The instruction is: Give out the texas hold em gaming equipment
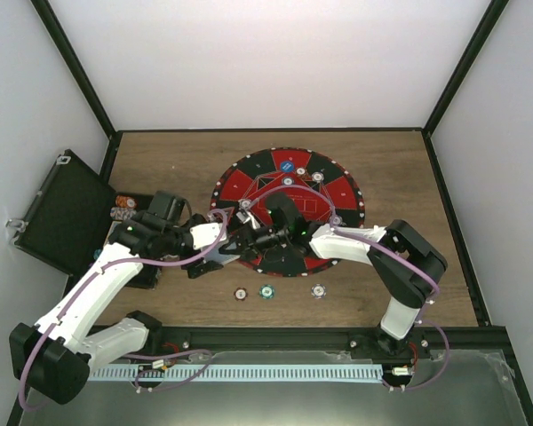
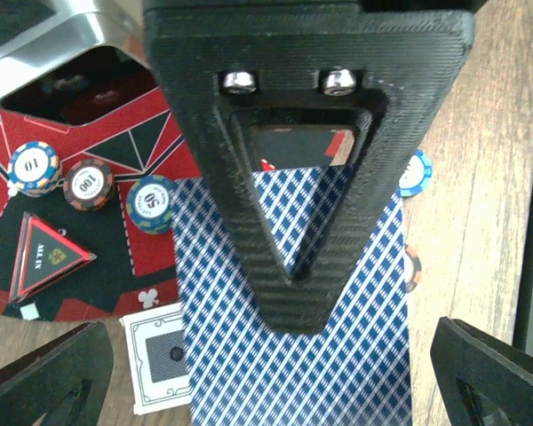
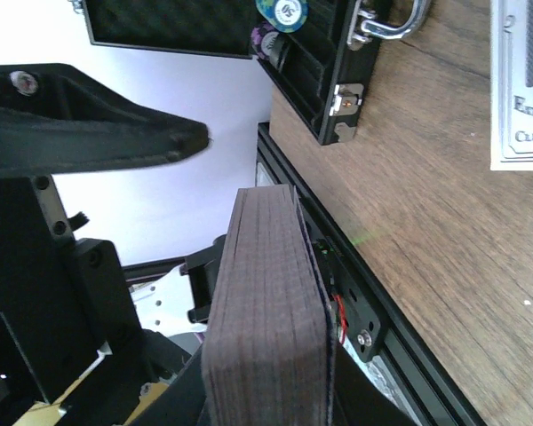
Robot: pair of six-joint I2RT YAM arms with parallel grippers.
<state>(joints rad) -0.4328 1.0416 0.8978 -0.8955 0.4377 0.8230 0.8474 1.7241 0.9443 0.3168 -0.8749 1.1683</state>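
The distribution looks partly done. Well to the left of both hands, the black hinged case point(image 1: 62, 213) lies open with round striped chips point(image 1: 122, 209) in its tray, so more may have to come out. On the round red-and-black felt mat point(image 1: 338, 191), three striped-rim poker chips point(image 2: 89, 185) sit in a row to the right of the left hand point(image 2: 268, 399), beside a triangular red plaque point(image 2: 49, 257). Three further chips point(image 1: 266, 290) lie on the wooden bench point(image 1: 409, 177) on the near side of the hands. A single white-bordered face-down card point(image 2: 160, 355) lies close to the left hand's left finger. Dealing seems barely begun, since the thick deck of blue-and-white chequered cards point(image 2: 213, 355) is nearly whole. The left hand stands fully spread, one finger on either side of the deck, grasping nothing. The right hand point(image 2: 293, 293) is clenched on the deck, its black triangular finger flat on the top card. The deck therefore hangs in the right hand, between the left hand's parted fingers, above the mat's edge.
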